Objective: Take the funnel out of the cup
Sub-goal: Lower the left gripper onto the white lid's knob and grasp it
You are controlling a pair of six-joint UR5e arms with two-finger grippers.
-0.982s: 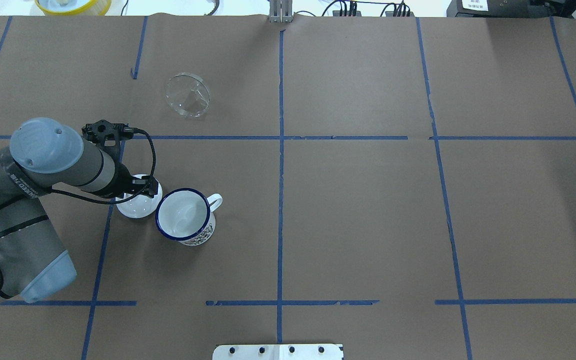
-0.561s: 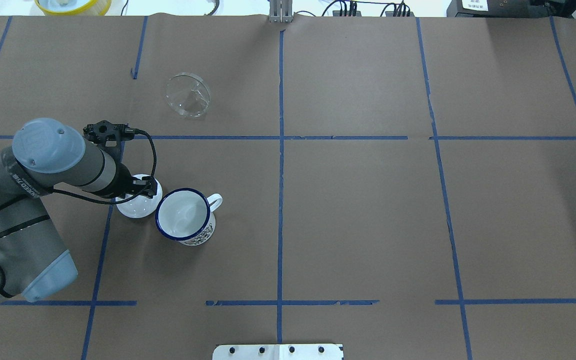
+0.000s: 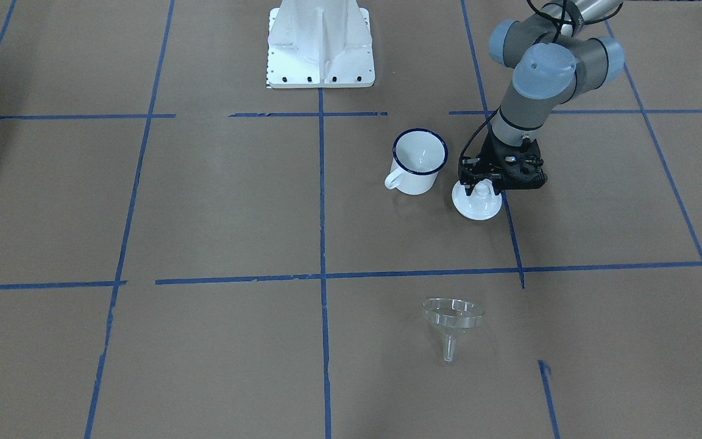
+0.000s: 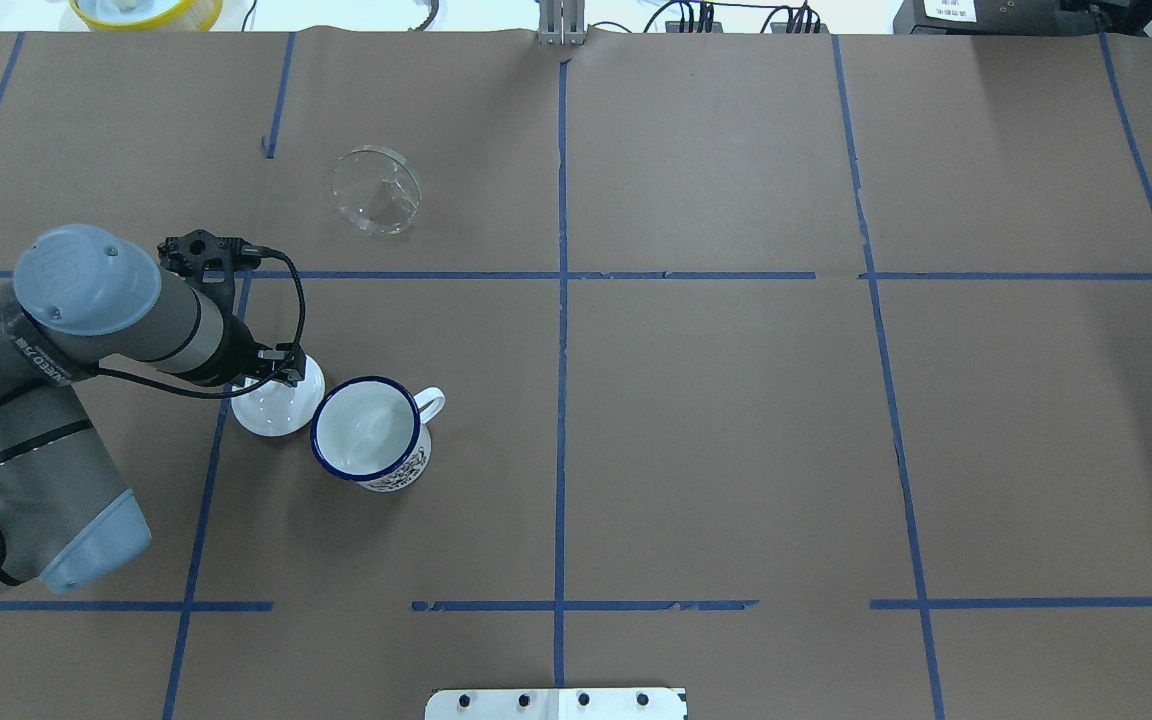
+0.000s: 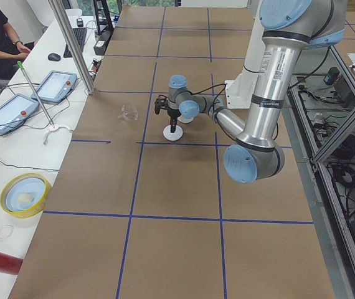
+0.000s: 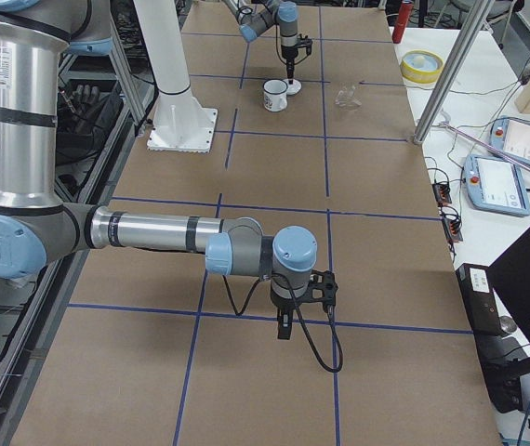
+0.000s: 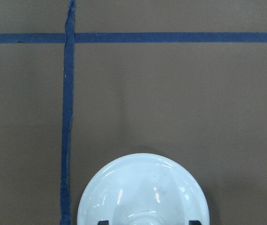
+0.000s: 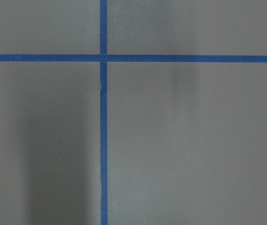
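Observation:
The clear funnel (image 4: 374,190) lies on its side on the brown table, well beyond the cup and apart from it; it also shows in the front view (image 3: 451,320). The white cup (image 4: 368,432) with a dark blue rim stands upright and empty (image 3: 418,161). My left gripper (image 3: 479,183) hangs just above a round white knobbed lid (image 4: 271,412) next to the cup, its jaws spread either side of the knob and not gripping it; the left wrist view shows the lid (image 7: 143,192) below. My right gripper (image 6: 284,327) is far off, pointing down; I cannot tell its state.
Blue tape lines cross the table. The robot's white base plate (image 3: 320,42) sits in front of the cup. A yellow-rimmed bowl (image 4: 146,10) is at the far left edge. An operator and tablets show beyond the table in the left side view.
My left arm has stayed over the lid, and its jaws are closing. The lid, cup and funnel have not moved.

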